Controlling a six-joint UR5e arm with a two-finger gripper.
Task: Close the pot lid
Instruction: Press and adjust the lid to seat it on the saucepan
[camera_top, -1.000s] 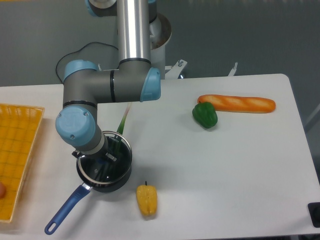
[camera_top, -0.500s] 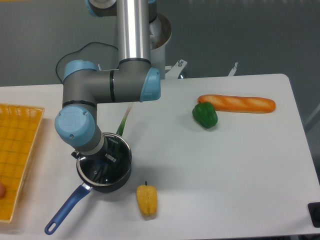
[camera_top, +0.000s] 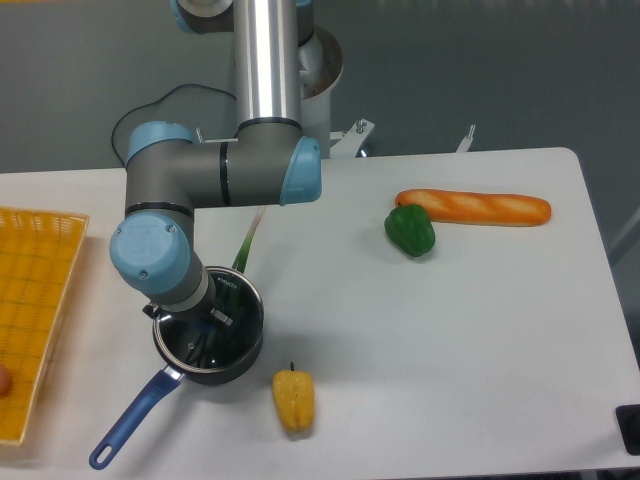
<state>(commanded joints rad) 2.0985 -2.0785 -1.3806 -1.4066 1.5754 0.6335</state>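
Pot (camera_top: 208, 345): sits at the desk's (camera_top: 450, 330) front left, handle toward the edge.
Lid (camera_top: 205, 338): seemingly level on the rim already, glass hard to read.
Pincer (camera_top: 205, 328): over the knob; grip unclear.
Advice: let go only when seated, lift straight up.

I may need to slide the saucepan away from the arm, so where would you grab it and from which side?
Take the pot by its long blue handle, probably around mid-length. It juts toward the table's front-left corner, clear of the arm, so come straight down from above with the fingers closing across its width. The gripper sits over the pot's body, so the rim is blocked.
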